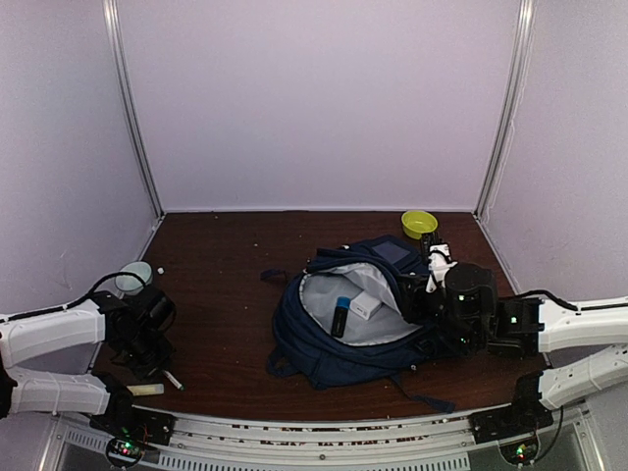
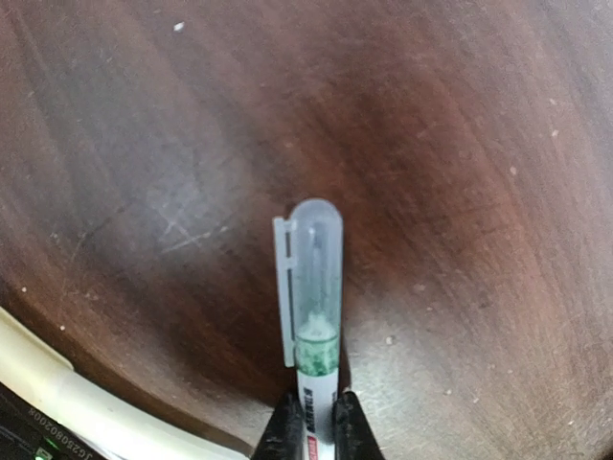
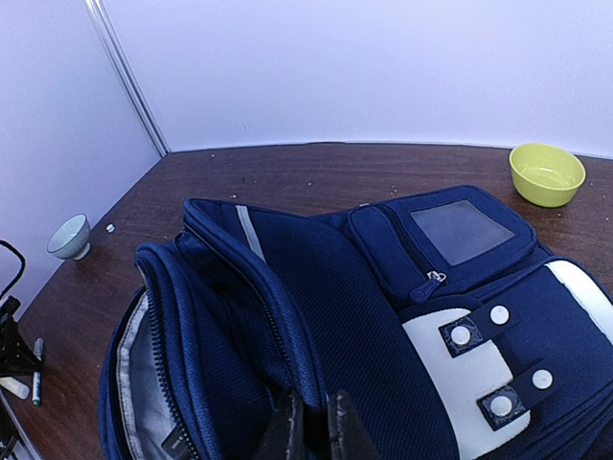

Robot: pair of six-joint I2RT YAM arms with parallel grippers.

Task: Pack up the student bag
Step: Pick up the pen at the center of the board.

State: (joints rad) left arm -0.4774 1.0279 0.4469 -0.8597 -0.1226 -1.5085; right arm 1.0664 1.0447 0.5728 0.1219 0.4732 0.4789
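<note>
The navy student bag [image 1: 334, 348] lies open in the middle of the table, its grey lining showing. Inside it lie a dark item with a blue cap [image 1: 340, 316] and a small white box [image 1: 366, 305]. My right gripper [image 1: 429, 287] is at the bag's right side. In the right wrist view it [image 3: 316, 426] is shut on the rim of the bag's opening [image 3: 278, 316]. My left gripper [image 1: 154, 365] is low at the front left. In the left wrist view it [image 2: 318, 426] is shut on a green marker with a clear cap [image 2: 316, 307] just above the wood.
A yellow-green bowl [image 1: 419, 223] stands at the back right, beyond the bag. A small pale bowl [image 1: 132, 278] stands at the left wall. A cream stick-shaped object [image 1: 144, 390] lies by the left gripper near the front edge. A bag strap [image 1: 422, 397] trails forward.
</note>
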